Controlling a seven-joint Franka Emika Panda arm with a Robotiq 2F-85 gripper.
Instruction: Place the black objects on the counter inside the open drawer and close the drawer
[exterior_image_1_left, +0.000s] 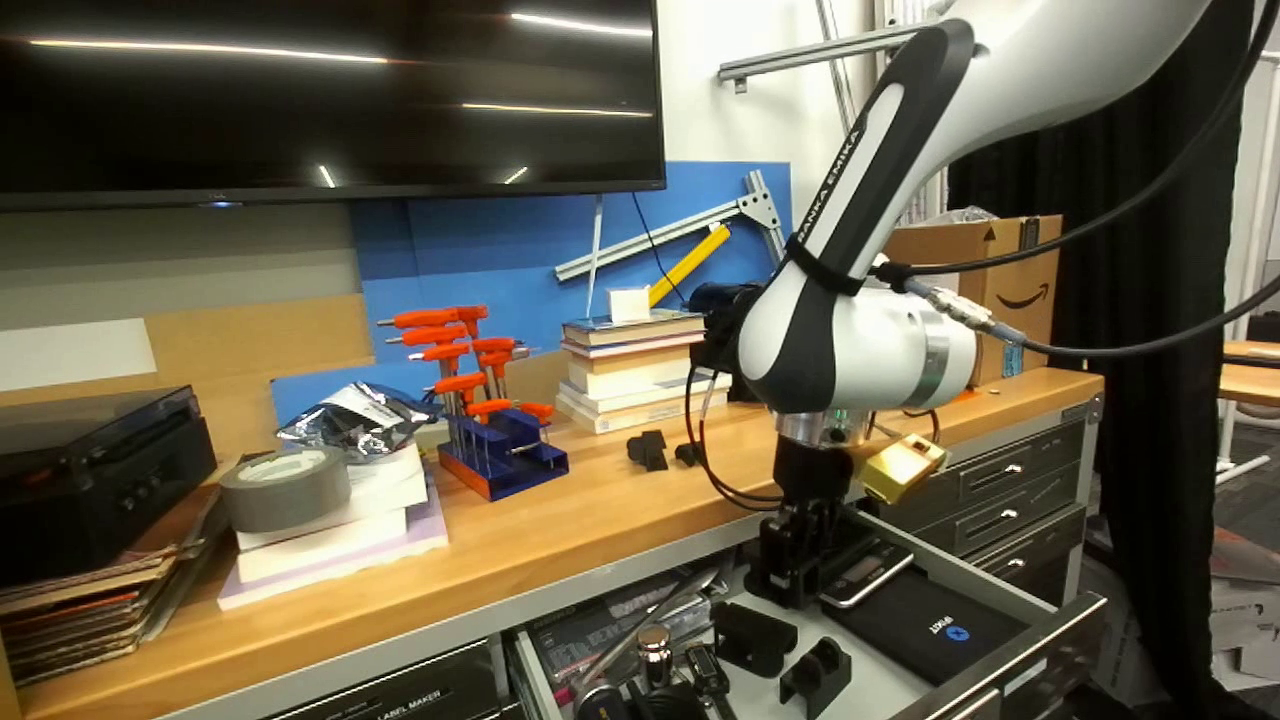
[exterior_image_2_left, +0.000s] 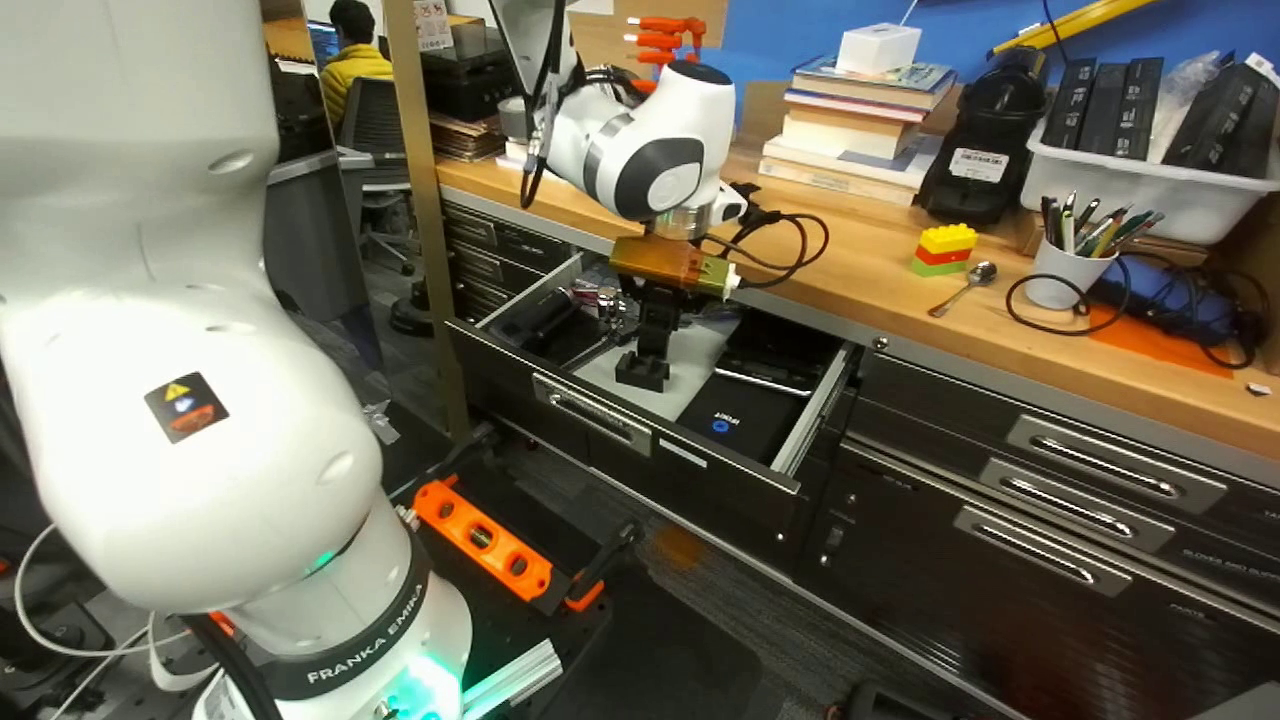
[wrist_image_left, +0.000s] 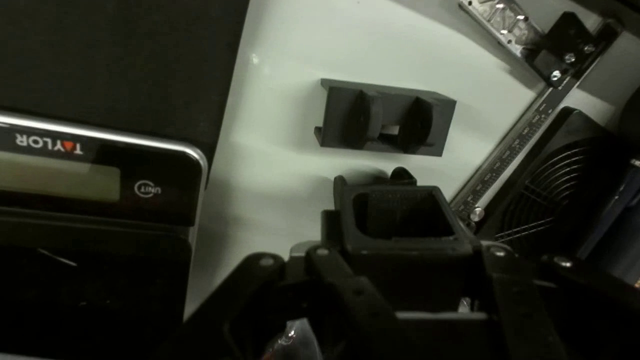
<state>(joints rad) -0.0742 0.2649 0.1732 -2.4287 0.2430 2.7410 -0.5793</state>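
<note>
A: Condition of the claw (exterior_image_1_left: 787, 580)?
B: It was clamped around a hollow black block (wrist_image_left: 406, 245), whose rectangular opening faced the wrist camera. Contact between this block and the drawer floor could not be determined.
A: Location of the other black pieces?
B: A second black block (wrist_image_left: 391, 107), fitted with two rounded lugs, lay on the pale floor of the drawer (exterior_image_2_left: 500, 375), which stood pulled out. On the counter (exterior_image_1_left: 600, 515), near the stack of books (exterior_image_1_left: 620, 380), sat a small black piece (exterior_image_1_left: 650, 450) with a smaller black piece (exterior_image_1_left: 686, 454) just beside it.
A: Legible markings inside the drawer?
B: The digital scale (wrist_image_left: 100, 225) read "TAYLOR" (upside down in the wrist view), with a button marked "UNIT". A flat black item (exterior_image_1_left: 915, 620) carried "IFIXIT" and a blue emblem. The caliper (wrist_image_left: 537, 117) bore graduations, too small to read.
A: Markings elsewhere?
B: The robot arm (exterior_image_2_left: 200, 400) was labelled "FRANKA EMIKA" at its base. A neighbouring drawer front (exterior_image_1_left: 425, 690) bore "LABEL MAKER". The cardboard box (exterior_image_1_left: 1020, 270) displayed a curved arrow.
</note>
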